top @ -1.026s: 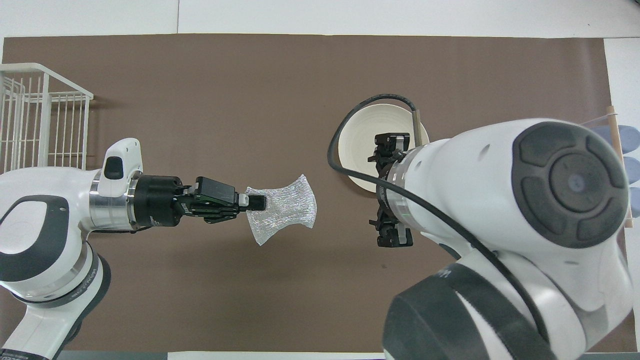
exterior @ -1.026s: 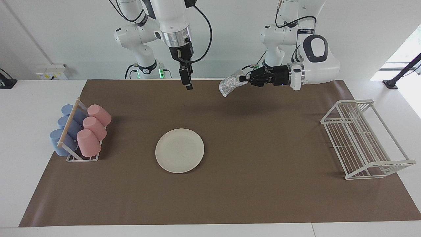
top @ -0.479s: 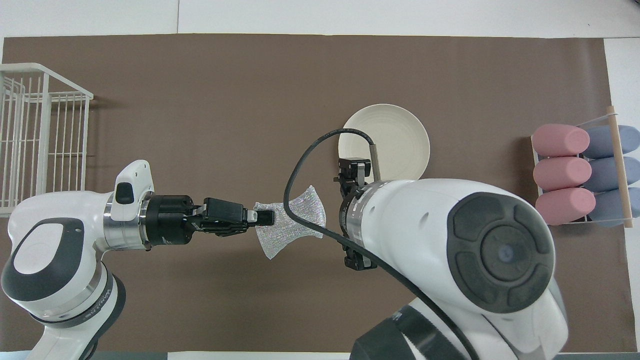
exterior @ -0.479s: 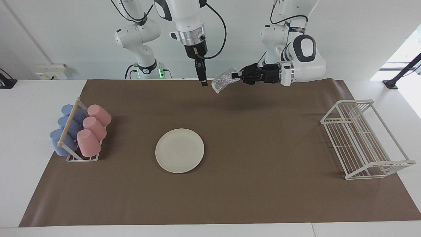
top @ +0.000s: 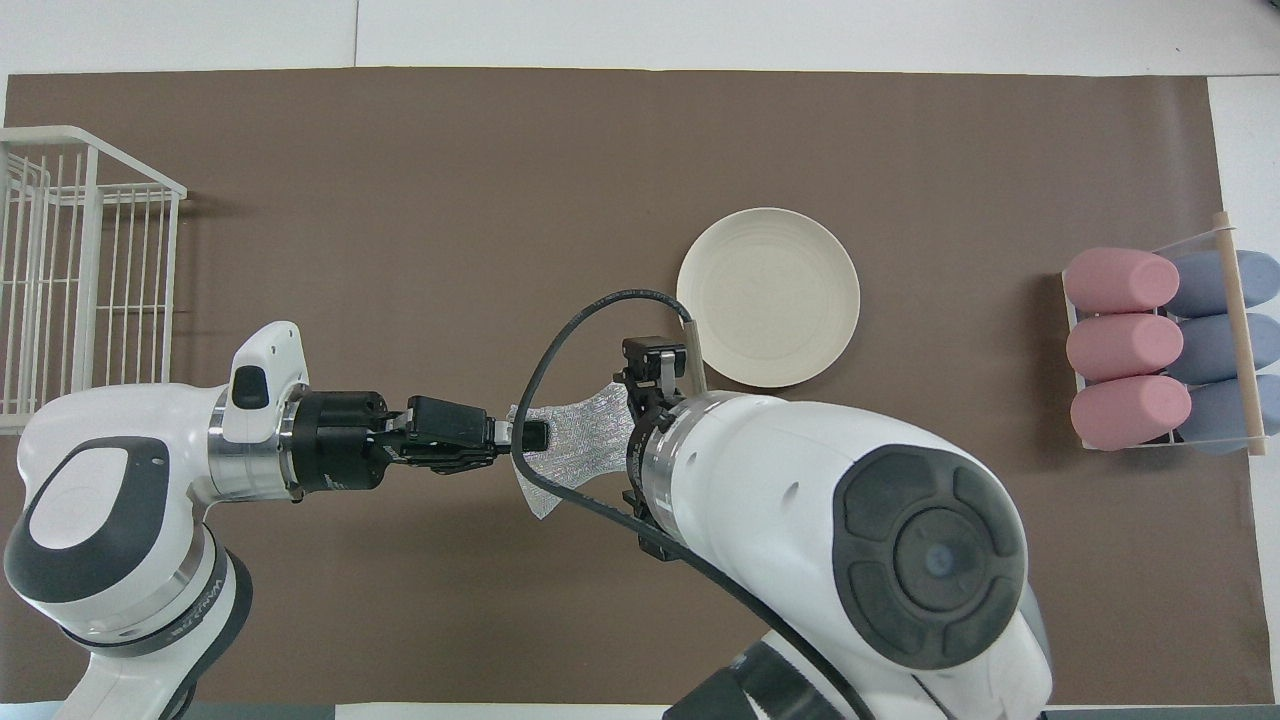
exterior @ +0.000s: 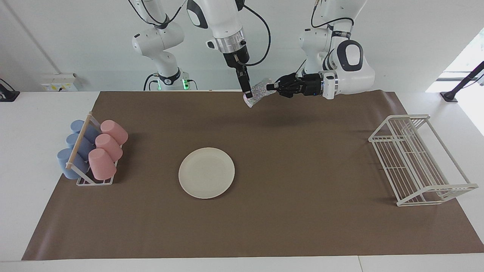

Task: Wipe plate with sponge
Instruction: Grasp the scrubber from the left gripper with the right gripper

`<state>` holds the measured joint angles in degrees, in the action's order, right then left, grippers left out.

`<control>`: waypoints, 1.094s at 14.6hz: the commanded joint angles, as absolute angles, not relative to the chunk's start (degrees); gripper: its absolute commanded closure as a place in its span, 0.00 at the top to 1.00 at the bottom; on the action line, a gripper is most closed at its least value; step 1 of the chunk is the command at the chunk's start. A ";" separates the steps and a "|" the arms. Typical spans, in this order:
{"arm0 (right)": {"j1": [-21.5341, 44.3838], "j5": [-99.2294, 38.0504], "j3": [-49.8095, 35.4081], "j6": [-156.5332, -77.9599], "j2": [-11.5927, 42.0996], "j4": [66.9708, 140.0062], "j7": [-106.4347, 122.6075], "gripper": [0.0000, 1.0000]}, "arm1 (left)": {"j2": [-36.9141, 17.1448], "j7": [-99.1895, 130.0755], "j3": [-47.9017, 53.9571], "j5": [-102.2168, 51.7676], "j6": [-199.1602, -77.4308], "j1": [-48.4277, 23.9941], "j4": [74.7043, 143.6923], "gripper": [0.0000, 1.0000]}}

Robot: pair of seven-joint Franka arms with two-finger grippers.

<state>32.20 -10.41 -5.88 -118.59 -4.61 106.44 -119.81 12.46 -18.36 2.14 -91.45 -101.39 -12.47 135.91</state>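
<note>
The left gripper [exterior: 269, 87] is clamped on one end of the sponge [exterior: 257, 93] and holds it in the air over the middle of the mat, while the right gripper [exterior: 247, 92], with its fingers spread, hangs at the sponge's free end. The plate [exterior: 206, 172] lies far from both, on the mat toward the right arm's end. I think the handover may fail: if the left gripper lets go before the right one closes, the soft sponge can drop.
</note>
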 commanded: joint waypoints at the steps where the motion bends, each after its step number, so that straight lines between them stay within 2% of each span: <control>1: 33.30 -11.60 -6.06 -120.84 -6.24 109.07 -119.88 1.00 | 14.33 -19.16 1.58 -92.99 -102.57 -13.18 137.81 0.00; 4: 34.01 -11.60 -6.06 -125.14 -5.89 110.30 -119.62 1.00 | 14.24 -19.16 1.67 -92.99 -102.57 -13.27 137.64 0.00; 10: 34.01 -11.60 -6.06 -125.86 -6.33 111.71 -119.36 1.00 | 14.24 -19.16 1.67 -92.99 -102.57 -13.27 137.64 0.00; 11: 33.93 -11.60 -6.06 -125.86 -6.33 111.88 -119.18 0.95 | 14.24 -19.16 1.67 -92.90 -102.48 -13.18 137.72 0.00; 13: 33.93 -11.60 -6.06 -125.77 -6.42 111.88 -117.87 0.63 | 14.24 -19.07 1.67 -92.90 -102.48 -13.27 137.64 0.00; 14: 33.93 -11.60 -6.06 -125.77 -6.42 111.88 -117.69 0.36 | 14.24 -19.07 1.67 -92.90 -102.48 -13.18 137.72 0.00; 15: 33.93 -11.60 -6.06 -125.77 -6.33 111.80 -117.69 0.21 | 14.24 -19.07 1.58 -92.90 -102.48 -13.18 137.72 0.00; 16: 33.93 -11.60 -6.06 -125.86 -6.42 111.88 -117.42 0.13 | 14.24 -19.07 1.58 -92.90 -102.48 -13.18 137.72 0.00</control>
